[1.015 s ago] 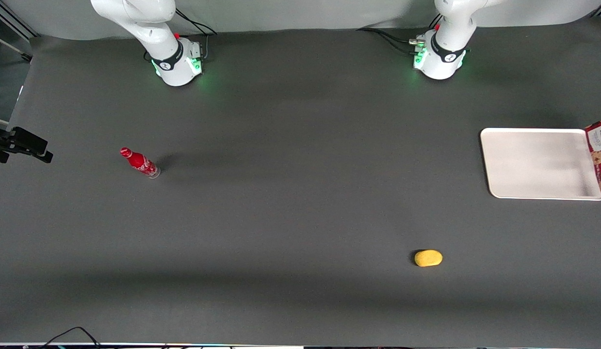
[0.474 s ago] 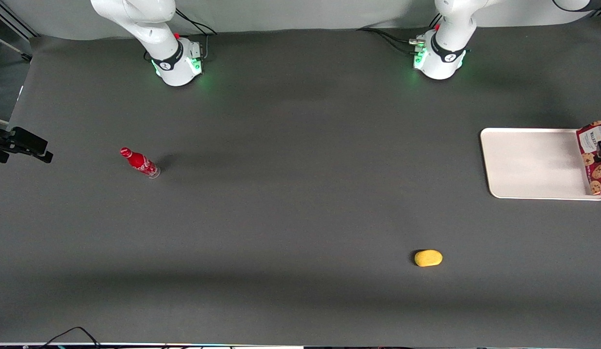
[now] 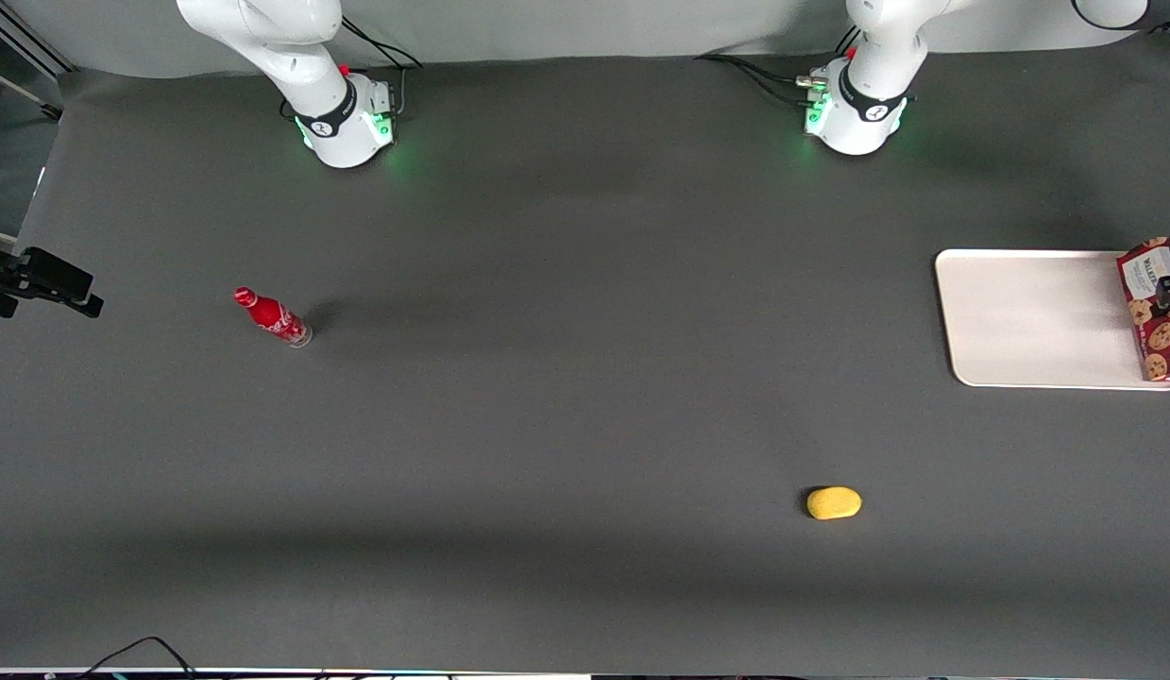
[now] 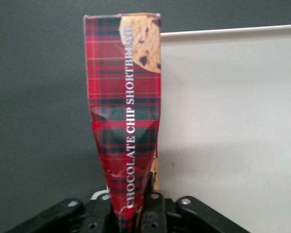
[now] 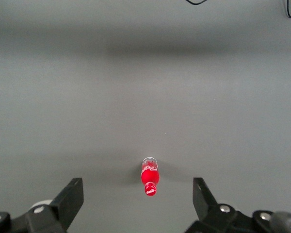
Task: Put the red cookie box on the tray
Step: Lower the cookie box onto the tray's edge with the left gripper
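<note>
We have the tool clenched on one end of the red cookie box, a light, crushable carton already buckling there, held over the tray at its edge.

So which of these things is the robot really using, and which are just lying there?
Using:
- red cookie box, pinched in the gripper, held above the tray's edge
- tray

Just lying there:
- small red bottle, toward the parked arm's end
- yellow lump, nearer the front camera than the tray
</note>
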Tool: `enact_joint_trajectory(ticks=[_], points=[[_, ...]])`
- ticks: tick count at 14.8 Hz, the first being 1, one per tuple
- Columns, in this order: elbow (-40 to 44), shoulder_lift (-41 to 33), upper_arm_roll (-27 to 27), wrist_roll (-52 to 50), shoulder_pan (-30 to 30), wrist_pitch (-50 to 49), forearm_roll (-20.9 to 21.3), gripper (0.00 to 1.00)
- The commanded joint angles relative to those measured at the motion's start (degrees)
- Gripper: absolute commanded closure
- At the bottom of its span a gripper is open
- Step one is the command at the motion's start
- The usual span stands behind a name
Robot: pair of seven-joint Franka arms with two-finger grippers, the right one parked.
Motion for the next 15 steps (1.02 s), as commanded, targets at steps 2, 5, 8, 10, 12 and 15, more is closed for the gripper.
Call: enact_joint_trajectory(ticks=[2, 5, 8, 10, 12, 15], points=[[0.89, -0.02, -0.02, 1.65, -0.04, -0.25, -1.24, 0.0], [4.05, -1.86, -0.02, -0.71, -0.74, -4.1, -0.62, 0.0], [11.41, -5.37, -0.8, -18.66, -2.06, -17.07, 10.04, 0.0], [15.82, -9.93, -4.05, -31.44, -2.15, -25.26, 16.58, 0.0], [18.99, -14.33, -6.43, -37.17, -3.64, -30.46, 19.14, 0.0], [23.29, -19.26, -11.33, -50.77, -6.72, -40.47, 23.27, 0.0]])
